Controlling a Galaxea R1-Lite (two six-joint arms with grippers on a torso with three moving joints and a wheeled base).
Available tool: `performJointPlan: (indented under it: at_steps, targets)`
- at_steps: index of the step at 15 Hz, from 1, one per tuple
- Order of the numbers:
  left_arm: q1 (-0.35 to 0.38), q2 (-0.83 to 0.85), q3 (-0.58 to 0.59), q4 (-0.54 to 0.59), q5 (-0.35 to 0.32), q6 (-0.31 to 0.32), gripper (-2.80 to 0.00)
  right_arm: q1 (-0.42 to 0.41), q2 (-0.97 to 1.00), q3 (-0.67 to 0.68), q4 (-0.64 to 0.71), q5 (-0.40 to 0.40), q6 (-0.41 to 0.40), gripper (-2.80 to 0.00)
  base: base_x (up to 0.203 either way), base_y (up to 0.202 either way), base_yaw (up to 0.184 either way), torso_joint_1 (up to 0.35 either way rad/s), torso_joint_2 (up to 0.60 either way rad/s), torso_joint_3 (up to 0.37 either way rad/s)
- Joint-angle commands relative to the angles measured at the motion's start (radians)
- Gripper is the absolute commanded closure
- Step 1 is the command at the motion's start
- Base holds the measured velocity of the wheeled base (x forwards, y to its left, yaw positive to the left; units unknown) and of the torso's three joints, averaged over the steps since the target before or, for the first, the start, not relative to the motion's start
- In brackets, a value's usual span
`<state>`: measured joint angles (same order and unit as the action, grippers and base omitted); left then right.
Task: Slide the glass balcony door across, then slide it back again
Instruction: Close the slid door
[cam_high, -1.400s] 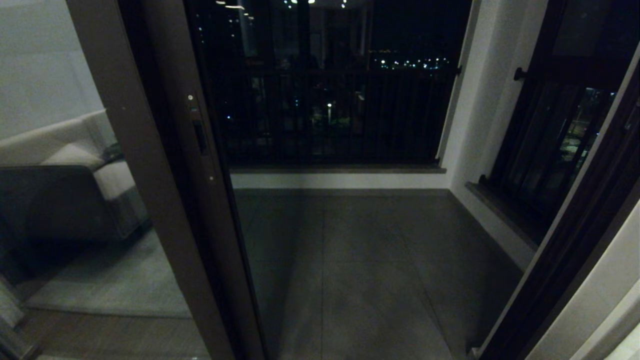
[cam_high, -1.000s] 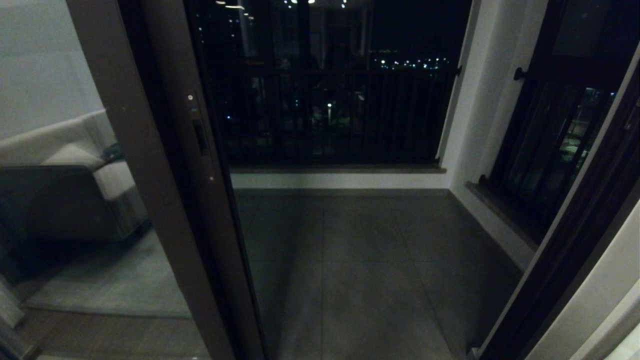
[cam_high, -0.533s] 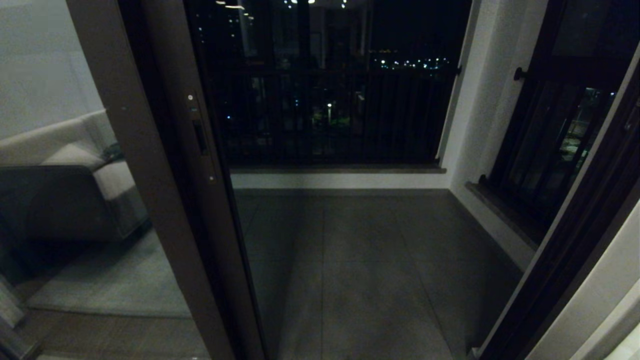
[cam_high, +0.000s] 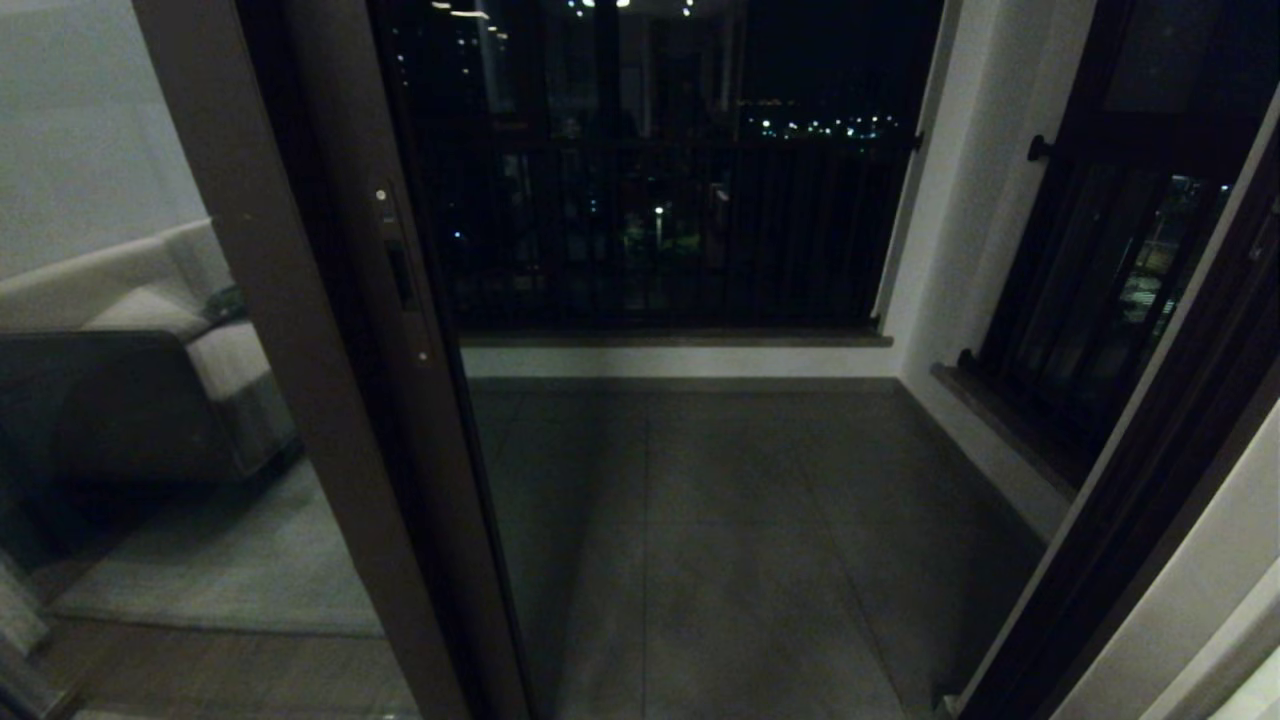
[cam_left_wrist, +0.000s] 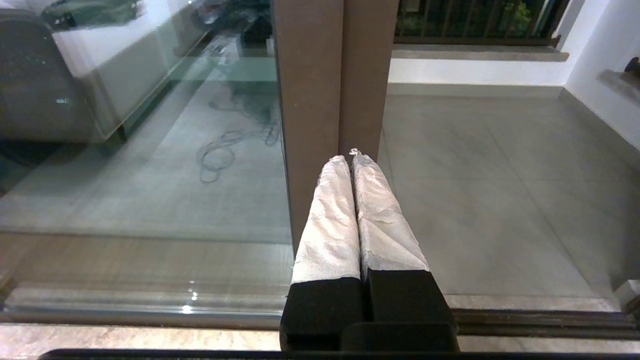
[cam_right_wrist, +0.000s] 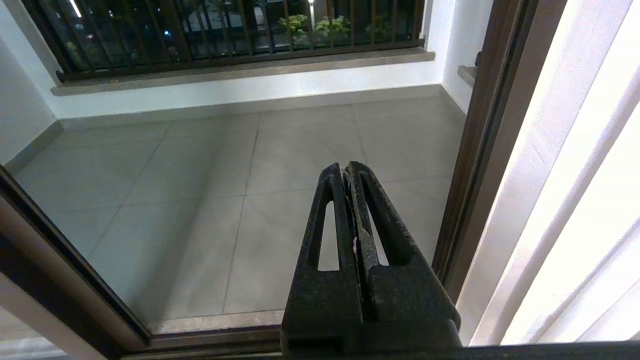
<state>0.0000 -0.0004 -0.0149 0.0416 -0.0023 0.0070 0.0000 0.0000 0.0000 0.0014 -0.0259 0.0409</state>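
The glass balcony door (cam_high: 410, 300) stands at the left of the head view, its brown edge stile carrying a narrow black handle (cam_high: 400, 275) and silver screws. To its right the doorway gapes onto the balcony. Neither gripper shows in the head view. In the left wrist view my left gripper (cam_left_wrist: 348, 156) is shut, its white-wrapped fingers (cam_left_wrist: 330, 215) pressed together with nothing between them, tips low in front of two brown stiles (cam_left_wrist: 310, 100) standing side by side. In the right wrist view my right gripper (cam_right_wrist: 346, 167) is shut and empty, hanging over the sill near the right door jamb (cam_right_wrist: 480, 165).
Grey balcony tiles (cam_high: 720, 540) run to a low white wall and dark railing (cam_high: 660, 240). A barred window (cam_high: 1100, 280) is on the right wall. A sofa (cam_high: 130, 390) and rug show in the glass at left. The floor track (cam_left_wrist: 540, 320) crosses below.
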Motion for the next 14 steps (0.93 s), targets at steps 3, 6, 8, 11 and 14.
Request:
performJointPlan:
  at_steps: [3, 6, 8, 11, 14]
  targets:
    - [-0.001, 0.076, -0.123, 0.004, -0.015, 0.013, 0.0, 0.0, 0.0, 0.0, 0.0, 0.0, 0.001, 0.0, 0.0, 0.0, 0.0, 0.0, 0.0, 0.0]
    - [0.0, 0.168, -0.227, 0.012, -0.091, 0.0, 0.0, 0.0, 0.0, 0.0, 0.0, 0.0, 0.001, 0.0, 0.0, 0.0, 0.0, 0.0, 0.0, 0.0]
    - [-0.001, 0.253, -0.279, 0.02, -0.129, -0.002, 0.0, 0.0, 0.0, 0.0, 0.0, 0.0, 0.001, 0.0, 0.0, 0.0, 0.0, 0.0, 0.0, 0.0]
    - [-0.011, 0.485, -0.344, -0.024, -0.183, -0.041, 0.0, 0.0, 0.0, 0.0, 0.0, 0.0, 0.001, 0.0, 0.0, 0.0, 0.0, 0.0, 0.0, 0.0]
    - [-0.015, 0.733, -0.501, -0.078, -0.281, -0.064, 0.0, 0.0, 0.0, 0.0, 0.0, 0.0, 0.001, 0.0, 0.0, 0.0, 0.0, 0.0, 0.0, 0.0]
